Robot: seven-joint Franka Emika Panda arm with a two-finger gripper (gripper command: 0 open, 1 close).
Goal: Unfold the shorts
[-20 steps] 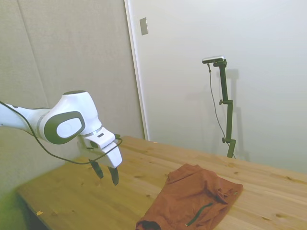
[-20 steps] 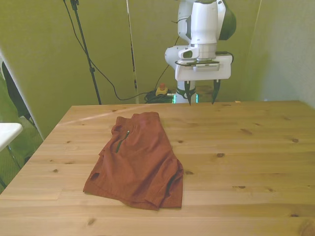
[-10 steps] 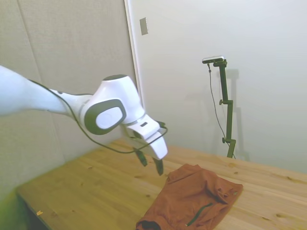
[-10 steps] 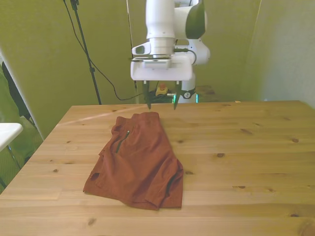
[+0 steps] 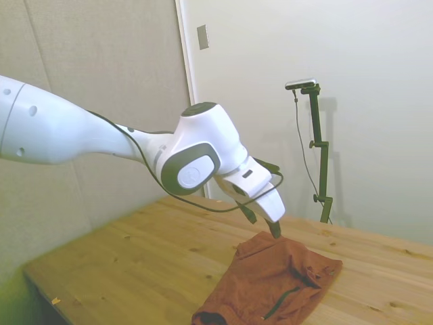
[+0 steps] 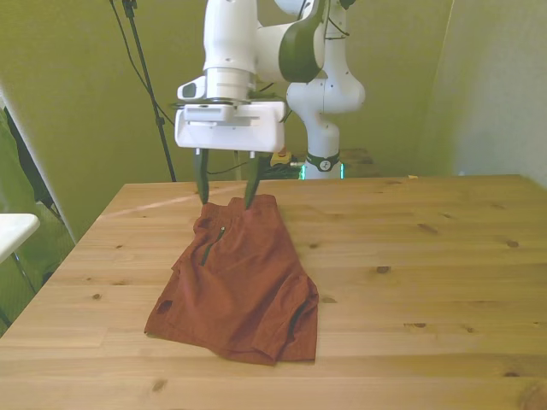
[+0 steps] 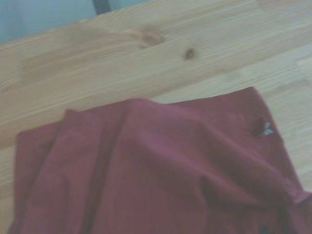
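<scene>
Above middle of shorts | pincer (image 6: 226,202) apart, gripping nothing | table (image 6: 427,273)

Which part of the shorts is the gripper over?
The open gripper hangs over the middle of the shorts, well out from the robot's base; the near end, where folded layers overlap, lies toward the camera in the front view.

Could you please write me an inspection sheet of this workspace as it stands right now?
Surface: wooden table, bare apart from the shorts.
Job's things: rust-orange shorts lying folded and rumpled on the front view's left half.
Clutter: nothing seen.
Grippers: gripper open, fingers pointing down at a slant well above the shorts' middle, holding nothing.
Cables: black cable looping by the wrist.
Surroundings: plain walls; camera stand behind the table.
</scene>
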